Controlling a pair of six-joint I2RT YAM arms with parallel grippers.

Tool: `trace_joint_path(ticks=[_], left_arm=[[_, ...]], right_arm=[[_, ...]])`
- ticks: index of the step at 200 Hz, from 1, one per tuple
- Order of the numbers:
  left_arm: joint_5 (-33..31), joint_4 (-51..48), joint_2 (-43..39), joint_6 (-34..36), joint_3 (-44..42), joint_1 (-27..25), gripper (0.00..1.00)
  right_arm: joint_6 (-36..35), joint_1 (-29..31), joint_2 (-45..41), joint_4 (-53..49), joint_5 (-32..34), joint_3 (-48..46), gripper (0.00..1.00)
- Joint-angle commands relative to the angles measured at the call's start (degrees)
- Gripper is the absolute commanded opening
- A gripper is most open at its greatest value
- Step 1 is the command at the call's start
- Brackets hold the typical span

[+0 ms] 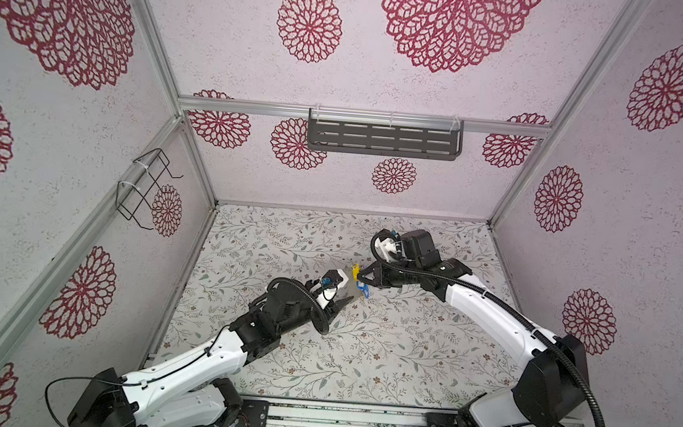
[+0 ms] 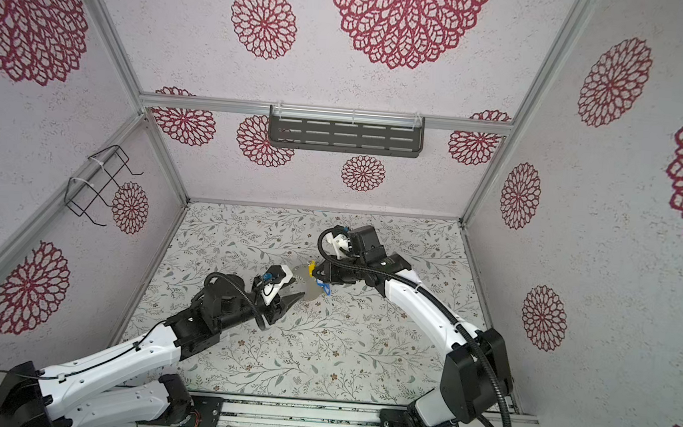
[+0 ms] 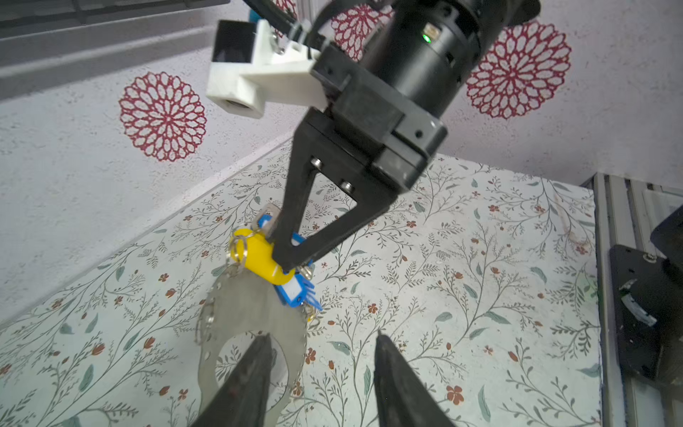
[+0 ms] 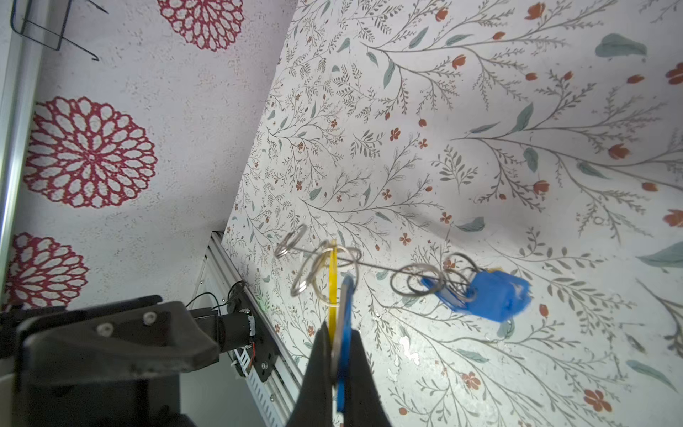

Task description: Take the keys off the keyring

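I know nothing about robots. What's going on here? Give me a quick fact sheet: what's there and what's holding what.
setting: floral table in a booth with patterned walls
keyring: flat grey hoop, between the two arms
keys: yellow and blue plastic tags, hooked onto the keyring
right fingers: shut on the keys
left fingers: open, at the keyring's near side, not clamping it
progress: keys not yet off the keyring
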Motion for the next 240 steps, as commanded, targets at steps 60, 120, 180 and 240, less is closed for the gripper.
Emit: trace_joint_path(ticks=[60,120,180,240], left_arm=[[6.2,17.0,16.0,11.1,1.6,5.1,0.34],[5.8,19.3,18.7,9.9,6.9,9.6,0.32],[12.6,10.7,13.5,11.7,7.5,9.0,0.33],[14.4,0.4,8.4,16.4,10.0,6.7,0.34]], right_arm=[[-6.0,-0.7,-2.8,-16.9,1.0,7.3,0.0],[-7.4,-0.7,-6.9,-12.3,-7.5,0.4,0.0],[-18.3,-0.9,-6.9,-17.5,2.8,2.0,0.0],[-25.8,-1.0,-10.8,-12.5,11.9,-0.6,0.0]])
